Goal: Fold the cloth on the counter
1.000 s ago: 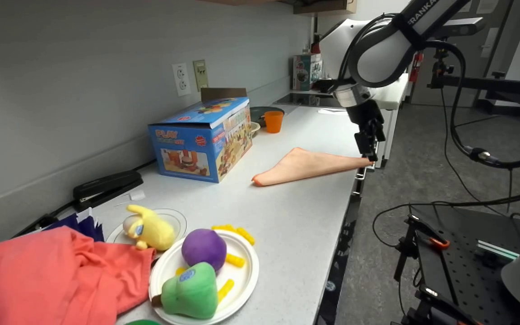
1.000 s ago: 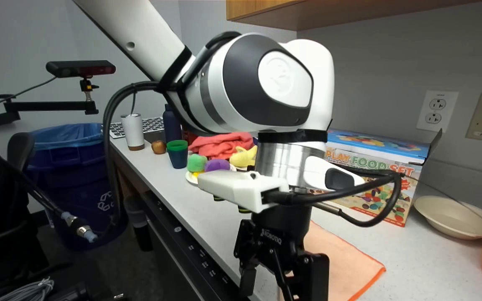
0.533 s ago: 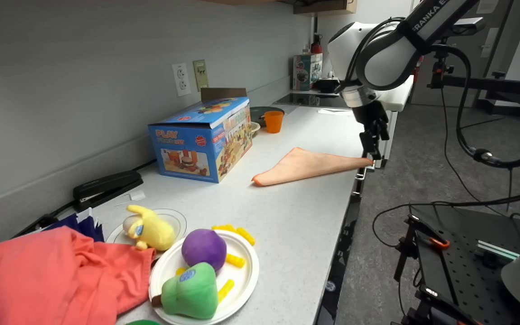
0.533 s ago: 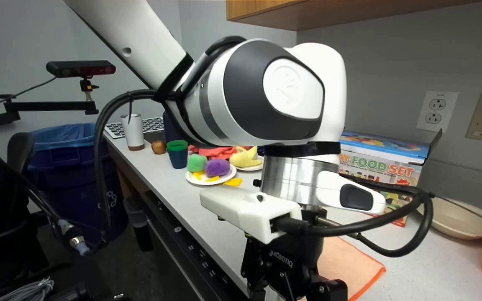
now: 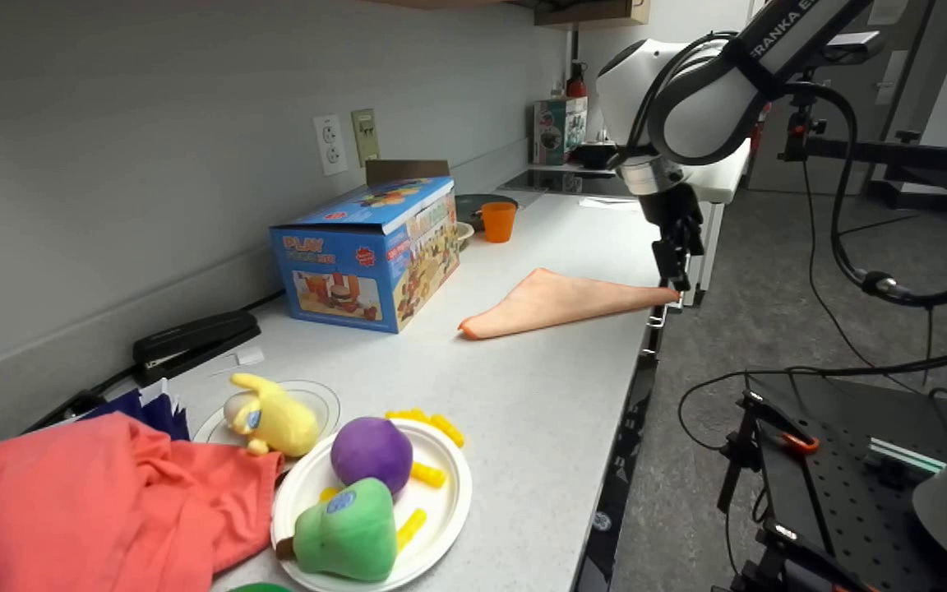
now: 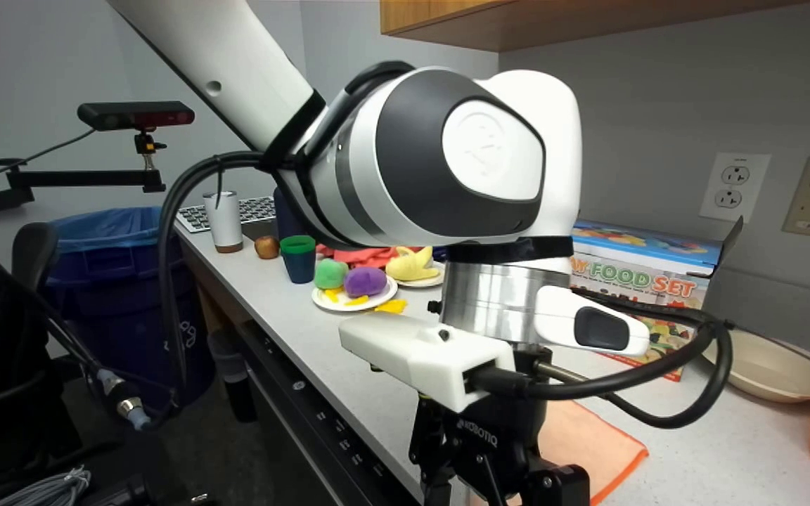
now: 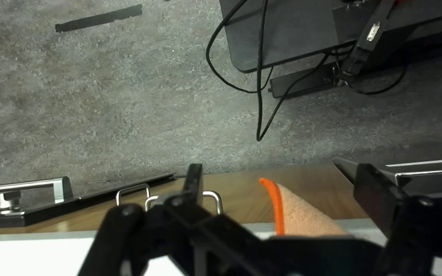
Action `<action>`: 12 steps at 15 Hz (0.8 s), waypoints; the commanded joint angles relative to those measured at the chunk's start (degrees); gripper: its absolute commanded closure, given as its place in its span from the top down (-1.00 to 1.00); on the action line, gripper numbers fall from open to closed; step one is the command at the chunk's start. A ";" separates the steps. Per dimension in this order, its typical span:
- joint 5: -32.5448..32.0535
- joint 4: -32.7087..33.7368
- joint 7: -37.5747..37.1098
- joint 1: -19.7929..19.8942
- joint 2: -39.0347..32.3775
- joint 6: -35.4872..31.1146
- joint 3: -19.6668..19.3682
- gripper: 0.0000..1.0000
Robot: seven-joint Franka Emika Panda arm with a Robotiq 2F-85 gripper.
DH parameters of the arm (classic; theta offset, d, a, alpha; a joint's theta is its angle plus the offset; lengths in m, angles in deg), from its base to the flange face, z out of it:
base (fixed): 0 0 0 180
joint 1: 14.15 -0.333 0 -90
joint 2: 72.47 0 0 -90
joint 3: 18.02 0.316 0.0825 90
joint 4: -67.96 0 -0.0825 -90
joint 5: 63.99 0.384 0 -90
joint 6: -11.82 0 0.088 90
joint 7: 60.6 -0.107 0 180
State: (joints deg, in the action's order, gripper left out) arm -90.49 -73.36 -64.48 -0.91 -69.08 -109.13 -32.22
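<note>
A peach cloth with bright orange edging (image 5: 560,306) lies on the counter (image 5: 515,395) in a roughly triangular shape. One corner reaches over the counter's front edge. Part of the cloth shows in an exterior view (image 6: 591,443), behind the gripper. In the wrist view the pointed cloth corner (image 7: 301,216) shows between the spread fingers, touching neither; the rest is hidden by the gripper body. My gripper (image 7: 282,178) is open and empty, pointing down at the counter's front edge, by that corner. It shows in both exterior views (image 5: 675,284), (image 6: 500,492), partly cut off in the latter.
A blue play food box (image 5: 342,279) stands by the wall, with an orange cup (image 5: 498,222) behind it. A plate (image 5: 459,514) with soft toys and a coral cloth (image 5: 95,501) lie at the near end. Drawer handles (image 7: 213,197) are below the counter edge.
My gripper has shifted slightly outward by the counter's front edge, mostly in the earlier half second, with only a tiny shift since. The cloth has not visibly moved.
</note>
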 commanded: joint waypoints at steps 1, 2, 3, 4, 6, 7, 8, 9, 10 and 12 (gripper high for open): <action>0.25 -0.64 5.27 0.94 -0.61 -4.55 -0.63 1.00; 0.36 -0.73 6.59 1.08 -0.89 -5.37 -0.88 1.00; 0.81 -0.86 8.05 1.19 -1.07 -6.10 -1.16 1.00; 1.43 -1.04 9.53 1.36 -1.20 -6.71 -1.48 1.00; 2.73 -1.27 12.20 1.82 -1.49 -7.47 -2.09 1.00; 3.74 -1.49 13.82 2.02 -1.58 -7.94 -2.39 1.00; 4.87 -1.82 15.58 2.21 -1.61 -8.48 -2.66 1.00; 6.03 -2.10 17.34 2.38 -1.66 -9.00 -2.88 1.00; 6.77 -2.29 18.76 2.52 -1.86 -9.62 -3.04 1.00; 7.34 -2.47 20.60 2.70 -2.60 -11.16 -3.36 1.00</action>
State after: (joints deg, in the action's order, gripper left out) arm -85.23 -75.16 -48.25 0.78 -71.02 -117.39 -35.26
